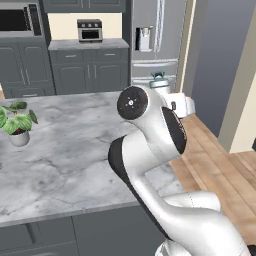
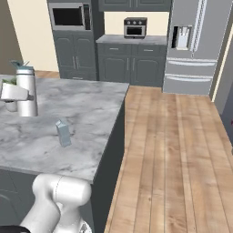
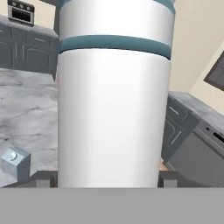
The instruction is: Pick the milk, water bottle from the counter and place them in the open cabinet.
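Gripping the upright water bottle (image 3: 113, 109), hand (image 3: 107, 178) level.

Water bottle (image 2: 27, 93): slim light grey cylinder, teal band and teal flip-up spout, upright over the counter (image 2: 91, 113) near its far left.

Milk (image 2: 63, 133): small pale blue-grey gable-top carton, upright on the marble, nearer the front edge, well apart from the bottle.

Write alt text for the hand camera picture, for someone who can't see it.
A light grey water bottle with a teal band stands upright, close up, between the gripper's two dark fingertips. Behind it lies the marble counter, with the small pale blue milk carton at lower left.
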Robot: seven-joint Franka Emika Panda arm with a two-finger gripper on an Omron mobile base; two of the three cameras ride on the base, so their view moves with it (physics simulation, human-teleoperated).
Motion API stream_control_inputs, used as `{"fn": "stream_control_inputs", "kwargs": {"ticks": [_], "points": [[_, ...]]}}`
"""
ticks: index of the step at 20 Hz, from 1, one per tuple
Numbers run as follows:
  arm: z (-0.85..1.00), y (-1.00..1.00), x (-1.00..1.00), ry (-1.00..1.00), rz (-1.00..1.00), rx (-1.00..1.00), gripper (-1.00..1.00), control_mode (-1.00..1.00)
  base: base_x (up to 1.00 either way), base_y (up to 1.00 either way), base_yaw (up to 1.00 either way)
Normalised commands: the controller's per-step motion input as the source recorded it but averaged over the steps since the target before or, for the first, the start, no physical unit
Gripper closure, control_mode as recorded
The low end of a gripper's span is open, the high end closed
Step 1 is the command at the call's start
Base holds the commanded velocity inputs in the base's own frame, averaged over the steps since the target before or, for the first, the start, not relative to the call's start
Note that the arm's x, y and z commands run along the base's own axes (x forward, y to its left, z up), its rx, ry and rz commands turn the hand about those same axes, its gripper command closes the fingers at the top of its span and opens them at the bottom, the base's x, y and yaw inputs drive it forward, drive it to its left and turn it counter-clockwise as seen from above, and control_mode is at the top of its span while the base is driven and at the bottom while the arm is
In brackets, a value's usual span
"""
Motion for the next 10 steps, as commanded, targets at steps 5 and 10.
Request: {"fn": "stream_control_inputs", "kwargs": {"ticks": [5,10], "points": [[0.59,-0.30,-0.03,-0.21,0.04,0.00,1.00,-1.00,0.00,0.00,0.00],[0.27,-0.33,0.01,-0.14,0.19,0.02,1.00,-1.00,0.00,0.00,0.00]]}}
